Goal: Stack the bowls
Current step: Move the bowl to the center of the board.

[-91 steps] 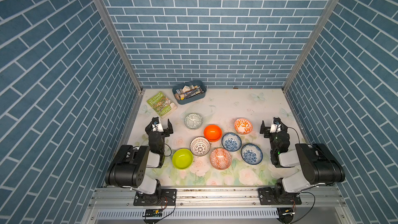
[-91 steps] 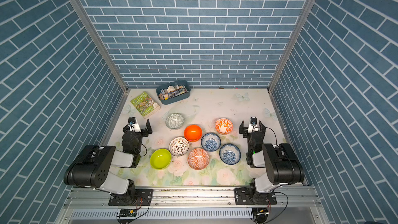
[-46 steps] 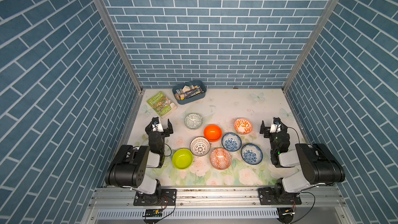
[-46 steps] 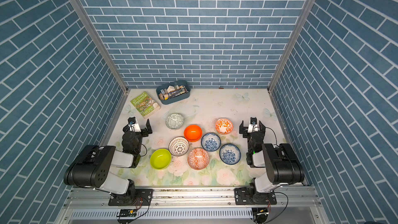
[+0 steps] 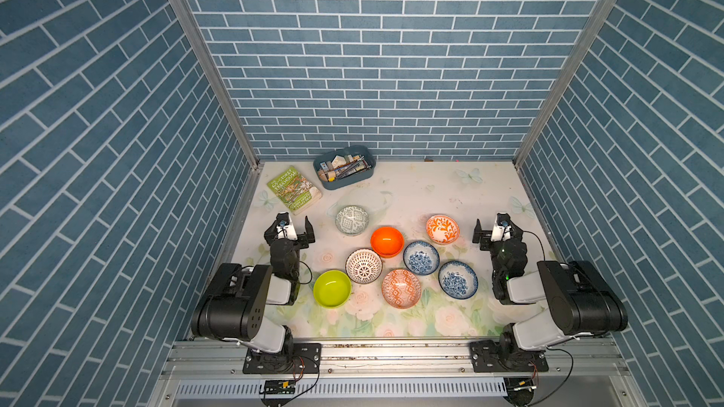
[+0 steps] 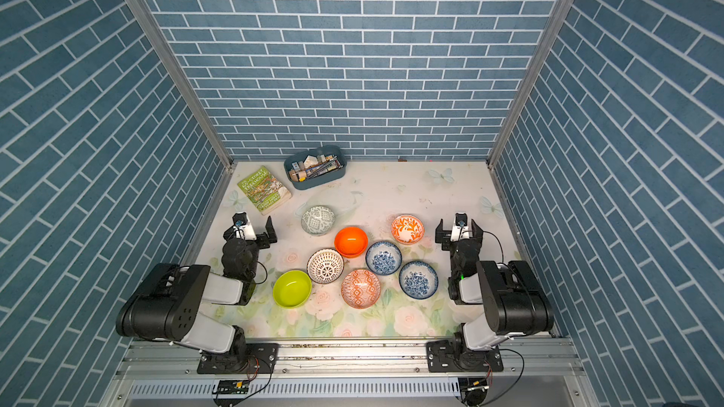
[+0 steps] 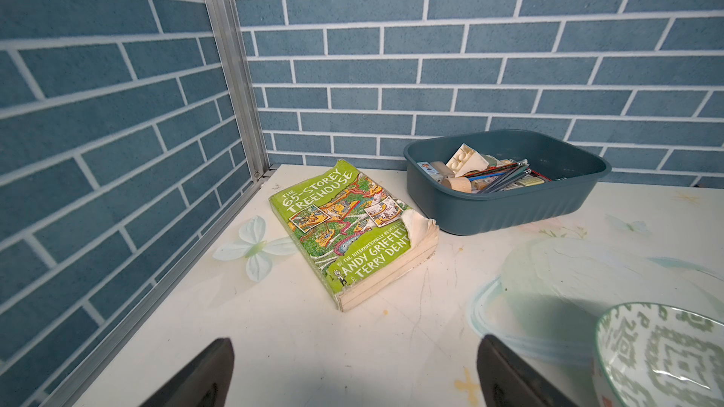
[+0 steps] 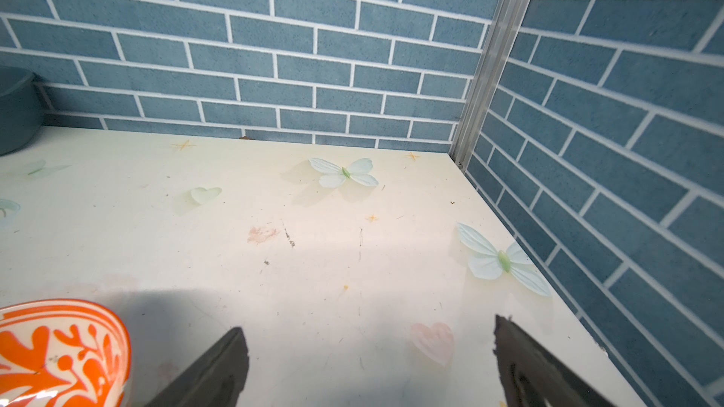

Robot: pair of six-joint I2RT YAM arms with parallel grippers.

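Note:
Several small bowls sit apart and unstacked on the floral table in both top views: grey-green geometric [image 5: 352, 220], plain orange [image 5: 387, 241], orange-white leaf [image 5: 442, 229], two blue floral [image 5: 421, 257] [image 5: 458, 279], white lattice [image 5: 363, 265], orange patterned [image 5: 400, 288], lime green [image 5: 332, 288]. My left gripper [image 5: 290, 229] [image 7: 354, 370] stands open and empty, left of the grey-green bowl [image 7: 662, 358]. The right gripper [image 5: 496, 231] [image 8: 364, 366] is open and empty too, just right of the orange-white leaf bowl [image 8: 58, 350].
A green paperback book [image 5: 294, 189] [image 7: 344, 225] lies at the back left. Beside it a blue tray [image 5: 344, 184] [image 7: 501, 209] holds stationery. Blue brick walls close the table on three sides, and both arm bases stand at the front rail.

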